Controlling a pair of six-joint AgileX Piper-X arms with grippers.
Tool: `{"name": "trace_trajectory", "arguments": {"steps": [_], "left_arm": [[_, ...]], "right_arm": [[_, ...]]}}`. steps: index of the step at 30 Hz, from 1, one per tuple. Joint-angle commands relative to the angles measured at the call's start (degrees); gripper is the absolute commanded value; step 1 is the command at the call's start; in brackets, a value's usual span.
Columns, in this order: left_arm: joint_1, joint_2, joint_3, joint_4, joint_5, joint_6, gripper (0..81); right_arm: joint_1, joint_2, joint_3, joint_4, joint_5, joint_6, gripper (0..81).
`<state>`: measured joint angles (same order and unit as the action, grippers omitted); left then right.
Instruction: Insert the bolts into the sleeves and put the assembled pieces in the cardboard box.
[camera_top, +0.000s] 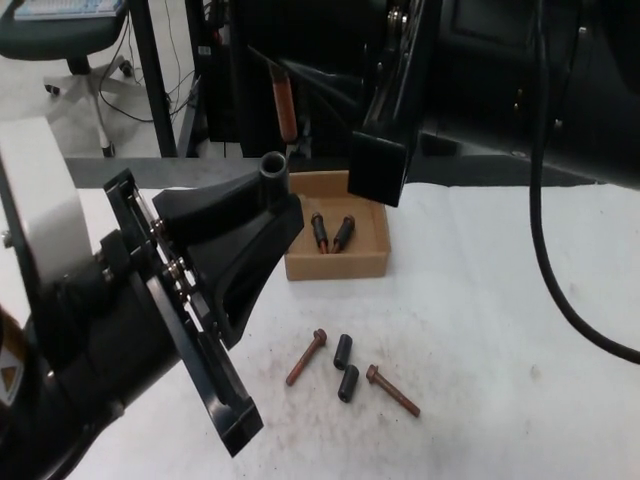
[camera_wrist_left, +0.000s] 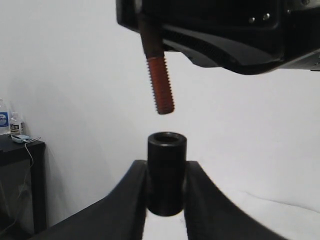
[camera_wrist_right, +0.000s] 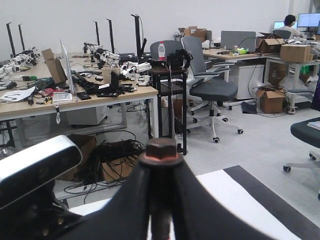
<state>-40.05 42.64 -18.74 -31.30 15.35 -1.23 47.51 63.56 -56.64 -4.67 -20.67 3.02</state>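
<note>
Aligning at frame centre: right gripper (camera_wrist_right: 161, 172) clamps a bolt (camera_wrist_left: 159, 82) just above the sleeve (camera_wrist_left: 166, 150) pinched in left gripper (camera_wrist_left: 166, 192); next probably needs straight descent.

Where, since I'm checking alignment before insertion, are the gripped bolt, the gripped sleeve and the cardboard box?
gripped bolt (camera_wrist_left: 159, 85), left wrist view, on its threaded shank.
gripped sleeve (camera_wrist_left: 166, 172), left wrist view, on its side wall.
cardboard box (camera_top: 335, 266), high view, on its front wall.
</note>
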Motion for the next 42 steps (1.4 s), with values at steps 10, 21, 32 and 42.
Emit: {"name": "trace_trajectory", "arguments": {"steps": [10, 21, 32, 42], "left_arm": [[0.03, -0.08, -0.57, -0.10, -0.24, -0.56, 0.3], [0.03, -0.08, -0.57, -0.50, -0.24, -0.56, 0.3], [0.03, -0.08, -0.57, -1.17, -0.24, -0.56, 0.3], [0.03, -0.08, -0.57, -1.16, -3.41, -0.56, 0.3]], "right_arm": [[2.63, -0.22, -0.16, -1.18, 2.39, 0.00, 0.8], [2.63, 1.58, -0.16, -0.47, 2.38, 0.00, 0.8], [2.63, 1.55, -0.16, -0.47, 2.82, -0.67, 0.8], [2.63, 1.55, -0.16, -0.63, 4.33, -1.72, 0.8]]}}
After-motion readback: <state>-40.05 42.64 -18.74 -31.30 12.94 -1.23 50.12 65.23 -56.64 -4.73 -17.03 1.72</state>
